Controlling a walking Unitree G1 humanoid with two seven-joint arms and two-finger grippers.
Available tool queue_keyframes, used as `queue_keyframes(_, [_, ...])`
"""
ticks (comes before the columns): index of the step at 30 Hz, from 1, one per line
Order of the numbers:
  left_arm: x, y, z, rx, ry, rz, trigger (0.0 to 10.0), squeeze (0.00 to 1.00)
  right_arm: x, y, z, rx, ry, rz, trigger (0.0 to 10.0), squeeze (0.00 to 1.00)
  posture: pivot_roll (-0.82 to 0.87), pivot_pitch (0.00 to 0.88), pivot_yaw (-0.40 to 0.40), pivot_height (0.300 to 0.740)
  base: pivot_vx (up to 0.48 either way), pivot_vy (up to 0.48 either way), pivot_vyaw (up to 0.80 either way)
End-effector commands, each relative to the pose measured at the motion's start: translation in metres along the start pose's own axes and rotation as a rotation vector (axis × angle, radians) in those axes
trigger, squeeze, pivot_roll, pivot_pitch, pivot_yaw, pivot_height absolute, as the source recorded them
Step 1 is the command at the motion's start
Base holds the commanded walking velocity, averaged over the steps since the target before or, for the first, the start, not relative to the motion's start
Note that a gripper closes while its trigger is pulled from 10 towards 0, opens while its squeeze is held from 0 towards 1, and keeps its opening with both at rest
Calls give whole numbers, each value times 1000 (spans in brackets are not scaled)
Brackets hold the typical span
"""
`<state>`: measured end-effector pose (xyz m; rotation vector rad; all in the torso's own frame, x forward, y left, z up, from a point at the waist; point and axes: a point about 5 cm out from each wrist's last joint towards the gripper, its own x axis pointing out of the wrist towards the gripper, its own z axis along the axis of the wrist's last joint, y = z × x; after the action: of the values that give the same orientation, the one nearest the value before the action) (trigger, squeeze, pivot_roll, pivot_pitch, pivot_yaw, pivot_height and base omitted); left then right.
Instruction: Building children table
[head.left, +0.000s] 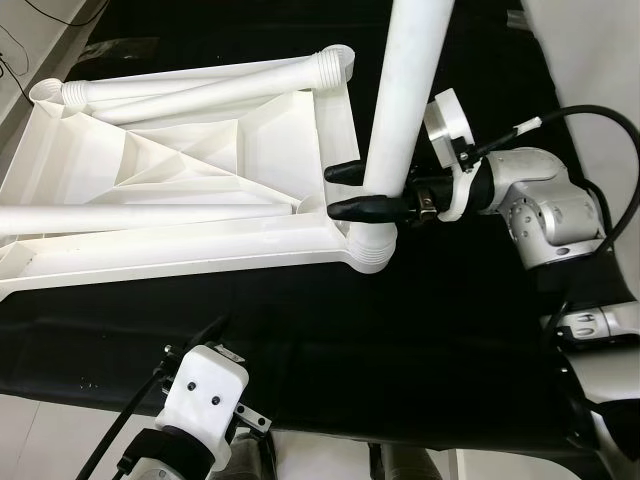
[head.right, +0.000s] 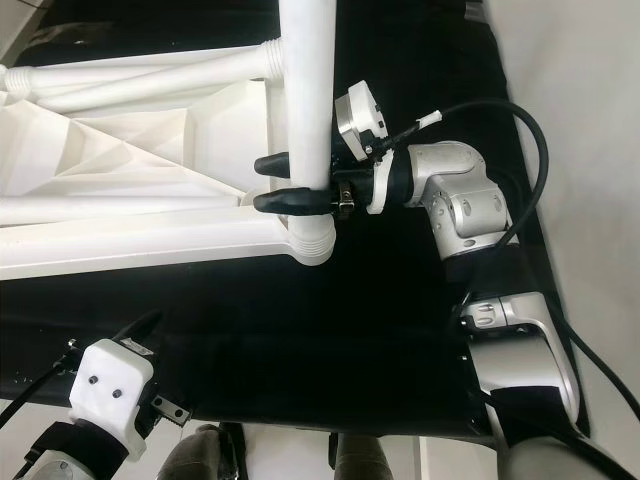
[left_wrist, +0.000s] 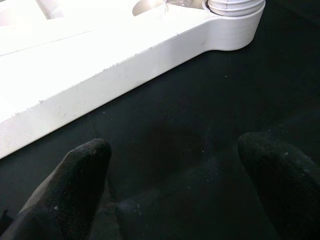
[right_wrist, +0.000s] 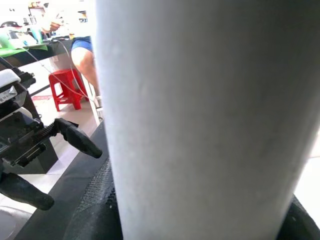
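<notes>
A white children's tabletop (head.left: 180, 250) lies upside down on a black mat. One white leg (head.left: 405, 90) stands upright in the threaded corner socket (head.left: 372, 250) nearest me on the right. My right gripper (head.left: 345, 190) is shut on this leg just above the socket, one black finger on each side. In the right wrist view the leg (right_wrist: 200, 120) is pressed close to the camera. Three loose legs (head.left: 200, 85) (head.left: 150, 215) lie across the underside of the tabletop. My left gripper (left_wrist: 175, 185) hovers open over the mat, a little in front of the tabletop's near edge.
The black mat (head.left: 400, 340) covers the work surface, with pale floor (head.left: 30, 60) beyond its left edge. A black cable (head.left: 600, 130) loops over my right arm. In the background a person (right_wrist: 85, 55) stands by a red stool (right_wrist: 67, 87).
</notes>
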<state>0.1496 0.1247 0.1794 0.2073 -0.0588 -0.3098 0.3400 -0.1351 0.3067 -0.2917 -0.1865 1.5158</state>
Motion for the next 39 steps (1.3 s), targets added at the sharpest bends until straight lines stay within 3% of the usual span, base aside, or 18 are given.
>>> queue_keyframes(1, [-3, -2, 0, -1, 12, 2, 10000, 0, 1, 1, -10, 28, 35, -3, 10000, 0, 63, 407, 43, 740, 0, 0, 0])
queue_keyframes(25, [-4, -3, 1, 6, 11, -9, 10000, 0, 4, 0, -13, 15, -11, -38, 10000, 0, 67, 401, 52, 740, 0, 0, 0])
queue_keyframes(30, [-4, -3, 0, 8, 12, -9, 10000, 0, -1, 13, -13, 20, -30, 64, 10000, 0, 69, 397, 51, 740, 0, 0, 0])
queue_keyframes(34, [-4, -2, 0, 13, 12, -11, 10000, 0, -5, 39, -22, 13, 45, 249, 10000, 0, 73, 399, 59, 740, 0, 0, 0])
queue_keyframes(39, [-4, -2, 1, 15, 12, -12, 10000, 0, -3, 42, -24, -8, 93, 277, 10000, 0, 75, 402, 60, 740, 0, 0, 0])
